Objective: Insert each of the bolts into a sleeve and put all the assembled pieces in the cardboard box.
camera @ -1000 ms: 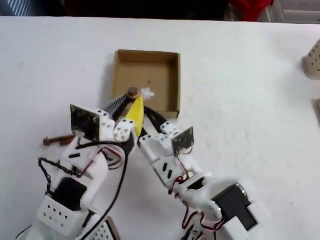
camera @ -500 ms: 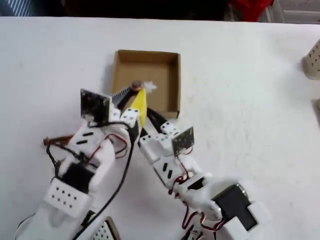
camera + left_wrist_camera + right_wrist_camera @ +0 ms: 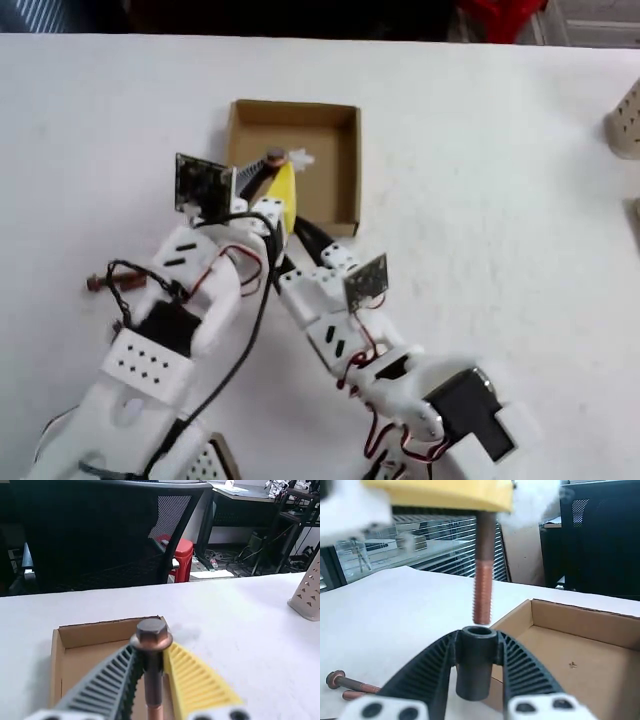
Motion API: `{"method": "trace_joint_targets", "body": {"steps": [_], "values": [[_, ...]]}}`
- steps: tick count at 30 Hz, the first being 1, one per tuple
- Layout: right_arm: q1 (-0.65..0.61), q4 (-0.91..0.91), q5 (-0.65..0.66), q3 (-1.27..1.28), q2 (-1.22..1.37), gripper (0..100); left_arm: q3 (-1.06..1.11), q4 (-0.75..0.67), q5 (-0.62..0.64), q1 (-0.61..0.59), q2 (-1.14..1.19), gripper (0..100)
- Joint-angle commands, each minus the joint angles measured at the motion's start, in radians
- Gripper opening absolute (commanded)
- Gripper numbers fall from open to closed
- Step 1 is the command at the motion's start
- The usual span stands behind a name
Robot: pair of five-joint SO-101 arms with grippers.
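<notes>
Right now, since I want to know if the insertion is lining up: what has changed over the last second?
The left claw, shut on the bolt, moved away from the arms' bases, farther toward the cardboard box. The bolt's tip now hangs just above the sleeve. The right claw kept gripping the sleeve in place, and the spare bolts lay unmoved.

A white table (image 3: 480, 150) carries everything. An open cardboard box (image 3: 320, 140) sits flat on it, toward 11 o'clock from the middle of the high view, with its walls upright. Loose bolts (image 3: 98, 283) lie on their sides on the tabletop out at 9 o'clock, well apart from the box; the right wrist view shows two of them close together. A pale perforated stand (image 3: 625, 120) stands at the table's edge at 2 o'clock
</notes>
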Motion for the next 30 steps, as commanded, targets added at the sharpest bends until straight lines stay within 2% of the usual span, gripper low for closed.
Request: {"method": "trace_joint_targets", "body": {"steps": [1, 19, 24, 30], "values": [[0.002, -0.025, 0.015, -0.021, -0.002, 1.9, -0.061, -0.041, -0.009, -0.01, 0.018, 2], [0.004, -0.025, 0.015, -0.021, -0.002, 1.9, -0.048, 0.012, -0.009, -0.048, 0.018, 2], [0.004, -0.025, 0.015, -0.021, -0.002, 1.9, -0.044, 0.018, -0.04, -0.038, 0.018, 2], [0.002, -0.025, 0.015, -0.021, -0.002, 1.9, -0.051, 0.032, -0.014, -0.016, 0.018, 2]]}}
